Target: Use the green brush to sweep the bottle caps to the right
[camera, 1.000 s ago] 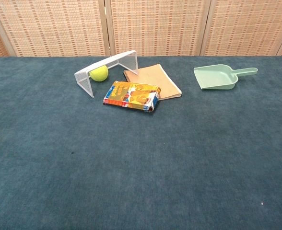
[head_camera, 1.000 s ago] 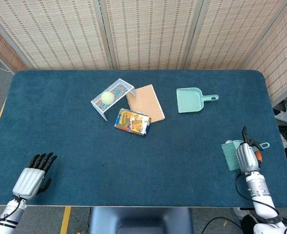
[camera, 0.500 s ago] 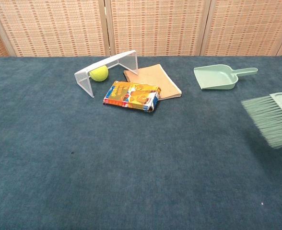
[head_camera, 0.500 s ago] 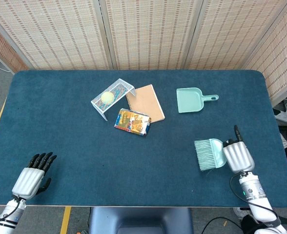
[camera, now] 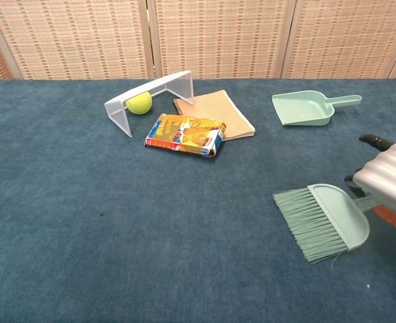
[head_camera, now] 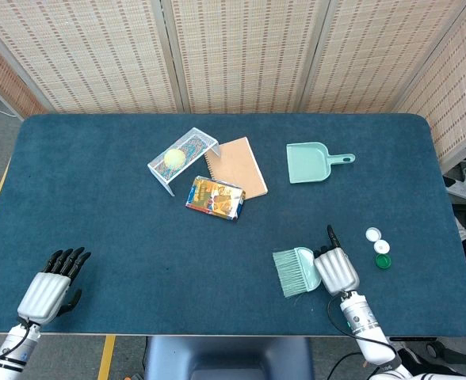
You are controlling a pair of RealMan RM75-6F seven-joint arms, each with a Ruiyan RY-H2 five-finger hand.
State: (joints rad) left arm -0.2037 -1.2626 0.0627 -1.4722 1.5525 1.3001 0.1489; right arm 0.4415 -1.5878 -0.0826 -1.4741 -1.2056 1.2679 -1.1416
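Head view: the right hand point(head_camera: 337, 270), fingers gripping the green brush point(head_camera: 296, 271), has carried it leftward off the bottle caps point(head_camera: 378, 247) near the desk's right edge, ready to sweep; left hand point(head_camera: 49, 289) idles open.
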